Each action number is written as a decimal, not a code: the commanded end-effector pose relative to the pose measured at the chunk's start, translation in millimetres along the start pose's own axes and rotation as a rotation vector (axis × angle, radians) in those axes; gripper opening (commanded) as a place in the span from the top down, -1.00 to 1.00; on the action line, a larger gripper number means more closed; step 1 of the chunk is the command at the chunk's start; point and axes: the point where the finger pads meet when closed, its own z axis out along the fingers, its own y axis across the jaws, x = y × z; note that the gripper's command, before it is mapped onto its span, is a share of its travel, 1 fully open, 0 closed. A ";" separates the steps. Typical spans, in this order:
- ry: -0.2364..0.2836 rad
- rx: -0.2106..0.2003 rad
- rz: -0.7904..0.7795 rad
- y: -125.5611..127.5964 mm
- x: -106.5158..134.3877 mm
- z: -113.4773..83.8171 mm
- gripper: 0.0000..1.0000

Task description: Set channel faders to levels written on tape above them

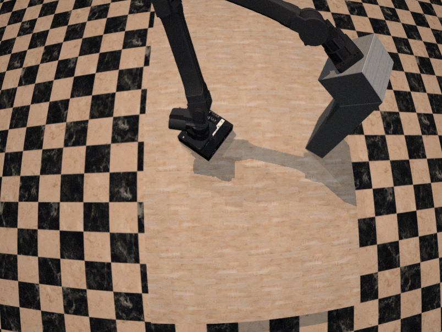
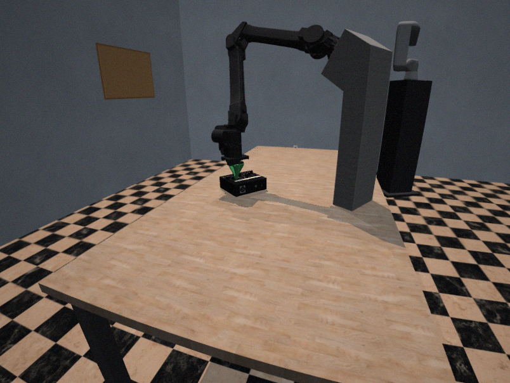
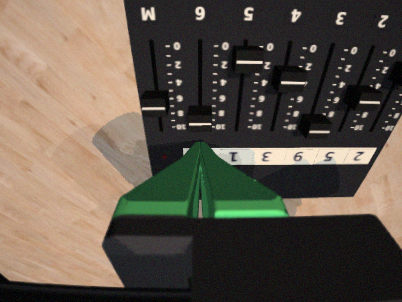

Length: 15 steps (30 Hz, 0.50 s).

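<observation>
The black lighting desk point(image 1: 210, 141) stands flat on the wooden table, also in the exterior view point(image 2: 243, 184). In the wrist view it lies upside down point(image 3: 260, 95). The master fader cap point(image 3: 153, 103) sits between 6 and 8. The channel 6 cap point(image 3: 200, 118) is near the 10 end, channel 5 point(image 3: 248, 58) near 2, channel 4 point(image 3: 291, 79) near 3, channel 3 point(image 3: 316, 126) near 10, channel 2 point(image 3: 365, 97) near 6. The tape point(image 3: 295, 156) reads 1, 3, 9, 5, 2; its first digit is hidden. My green gripper point(image 3: 200, 146) is shut and empty, with its tips over the tape just behind the channel 6 cap.
A tall grey block point(image 2: 358, 119) carrying the arm's base stands on the table to the right of the desk, also in the overhead view point(image 1: 352, 96). A black cabinet point(image 2: 403, 136) stands on the floor behind it. The desk is close to the table's left edge.
</observation>
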 end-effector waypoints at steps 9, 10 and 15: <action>-0.017 -0.009 0.004 2.1 -21.7 -7.1 1.00; -0.018 -0.009 0.005 1.8 -23.4 -6.7 1.00; -0.016 -0.004 0.006 -1.3 -24.4 -6.2 1.00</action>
